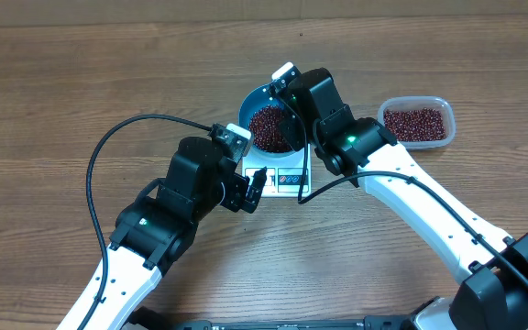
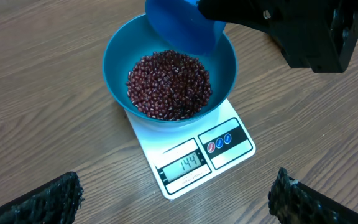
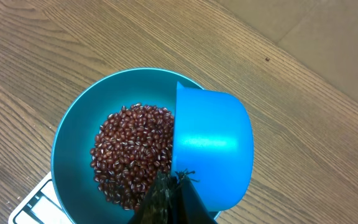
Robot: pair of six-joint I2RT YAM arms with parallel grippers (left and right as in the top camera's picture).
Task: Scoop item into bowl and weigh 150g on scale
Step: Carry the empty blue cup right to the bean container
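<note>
Right jaws: closed on scoop, which is tipped over bowl.
Left jaws: open, empty.
Beans: in bowl on scale, centre frame.
Display: reads 144.
Risk: abrupt tipping overshoots target.

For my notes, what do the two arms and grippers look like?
Left arm and right arm: white lower links, black wrists, each trailed by a thin black cable. A green light glows on the right wrist. The left gripper has black, rough-textured fingers.
</note>
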